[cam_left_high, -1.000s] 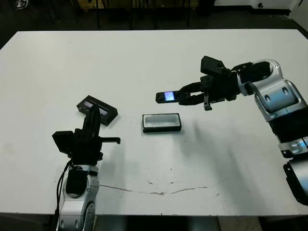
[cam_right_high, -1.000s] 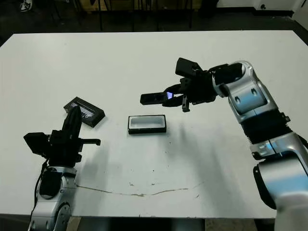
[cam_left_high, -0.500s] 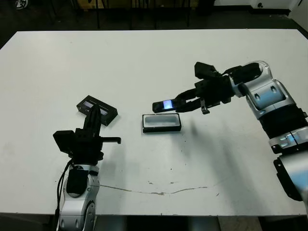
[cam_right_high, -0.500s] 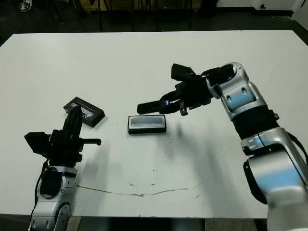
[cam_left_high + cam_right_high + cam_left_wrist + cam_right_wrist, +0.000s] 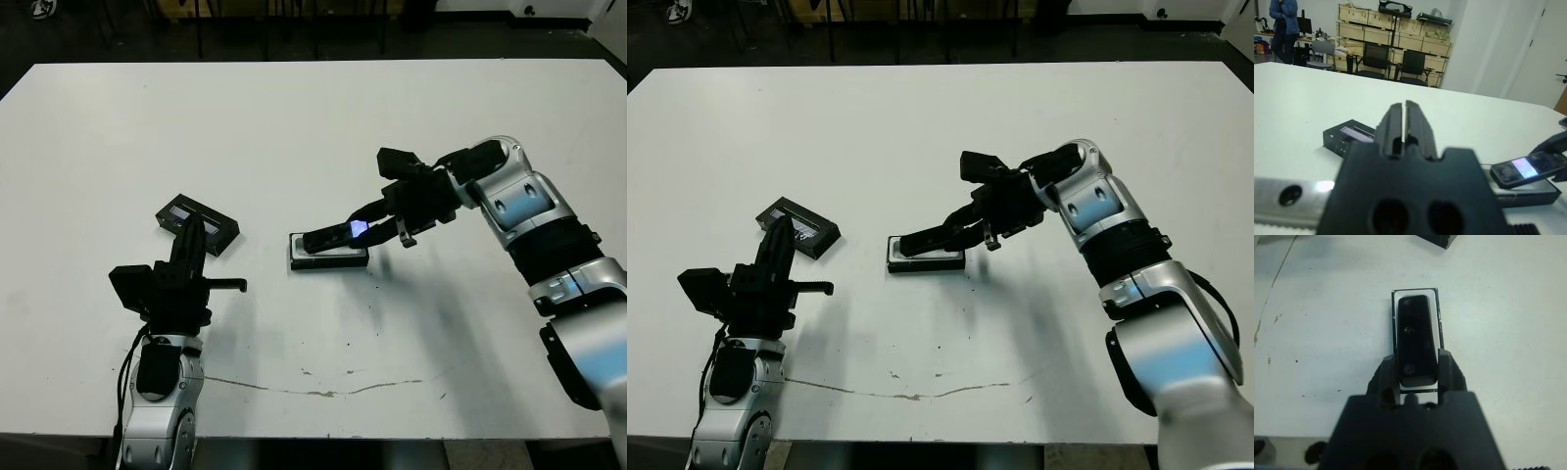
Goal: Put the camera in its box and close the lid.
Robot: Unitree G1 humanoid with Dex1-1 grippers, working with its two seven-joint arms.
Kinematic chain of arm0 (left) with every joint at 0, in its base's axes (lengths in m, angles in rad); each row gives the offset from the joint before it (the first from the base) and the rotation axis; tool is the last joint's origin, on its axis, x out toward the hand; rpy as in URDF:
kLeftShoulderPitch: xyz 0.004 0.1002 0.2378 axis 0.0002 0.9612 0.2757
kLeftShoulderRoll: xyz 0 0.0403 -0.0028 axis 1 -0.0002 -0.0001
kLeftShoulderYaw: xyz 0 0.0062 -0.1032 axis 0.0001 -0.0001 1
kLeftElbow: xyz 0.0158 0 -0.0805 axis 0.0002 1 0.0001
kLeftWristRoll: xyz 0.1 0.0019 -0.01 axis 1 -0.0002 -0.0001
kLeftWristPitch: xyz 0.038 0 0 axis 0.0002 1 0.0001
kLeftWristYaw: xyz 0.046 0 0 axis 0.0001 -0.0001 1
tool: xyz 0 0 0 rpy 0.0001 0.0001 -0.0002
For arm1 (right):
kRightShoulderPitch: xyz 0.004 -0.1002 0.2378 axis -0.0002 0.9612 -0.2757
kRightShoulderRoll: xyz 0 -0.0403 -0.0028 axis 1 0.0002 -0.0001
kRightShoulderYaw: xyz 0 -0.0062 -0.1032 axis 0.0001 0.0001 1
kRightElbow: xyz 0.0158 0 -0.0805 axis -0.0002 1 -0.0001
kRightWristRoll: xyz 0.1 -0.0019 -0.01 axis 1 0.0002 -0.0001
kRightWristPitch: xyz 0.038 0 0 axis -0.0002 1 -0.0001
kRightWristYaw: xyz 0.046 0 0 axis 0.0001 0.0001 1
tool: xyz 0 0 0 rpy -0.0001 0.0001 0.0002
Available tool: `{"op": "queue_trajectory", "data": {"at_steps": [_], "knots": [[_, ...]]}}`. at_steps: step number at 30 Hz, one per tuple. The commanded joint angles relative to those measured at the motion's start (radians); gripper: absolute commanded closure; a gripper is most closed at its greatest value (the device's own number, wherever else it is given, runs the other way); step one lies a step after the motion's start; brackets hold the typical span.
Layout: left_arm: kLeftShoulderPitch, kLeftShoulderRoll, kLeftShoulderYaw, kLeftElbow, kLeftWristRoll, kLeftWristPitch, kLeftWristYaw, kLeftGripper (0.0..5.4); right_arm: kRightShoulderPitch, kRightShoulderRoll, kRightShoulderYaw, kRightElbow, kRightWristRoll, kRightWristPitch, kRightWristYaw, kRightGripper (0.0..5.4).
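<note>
Right tool (image 5: 1415, 372) clamped on camera (image 5: 328, 236) just above box (image 5: 328, 257); left tool (image 5: 1404, 125) closed, empty, near lid (image 5: 197, 222).

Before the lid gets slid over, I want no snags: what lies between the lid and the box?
Nothing: in the left eye view only bare white table lies between the lid and the box.
</note>
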State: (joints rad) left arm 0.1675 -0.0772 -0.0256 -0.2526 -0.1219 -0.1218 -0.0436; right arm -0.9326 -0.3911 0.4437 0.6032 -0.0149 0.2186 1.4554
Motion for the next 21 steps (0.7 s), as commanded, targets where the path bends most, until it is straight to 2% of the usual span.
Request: {"op": "queue_trajectory", "data": {"at_steps": [1, 10, 21], "knots": [[0.009, 0.003, 0.003, 0.015, -0.002, 0.015, 0.002, 5.4, 0.004, 0.007, 0.011, 0.009, -0.008, 0.01, 0.025, 4.83], [0.012, 0.005, -0.002, 0.022, 0.018, 0.0, 0.008, 5.4, 0.0, 0.017, 0.016, 0.032, -0.02, -0.008, 0.023, 4.83], [0.016, 0.003, 0.0, 0.026, 0.0, -0.007, 0.001, 5.4, 0.039, 0.017, 0.029, -0.041, -0.078, -0.008, -0.049, 4.83]]}}
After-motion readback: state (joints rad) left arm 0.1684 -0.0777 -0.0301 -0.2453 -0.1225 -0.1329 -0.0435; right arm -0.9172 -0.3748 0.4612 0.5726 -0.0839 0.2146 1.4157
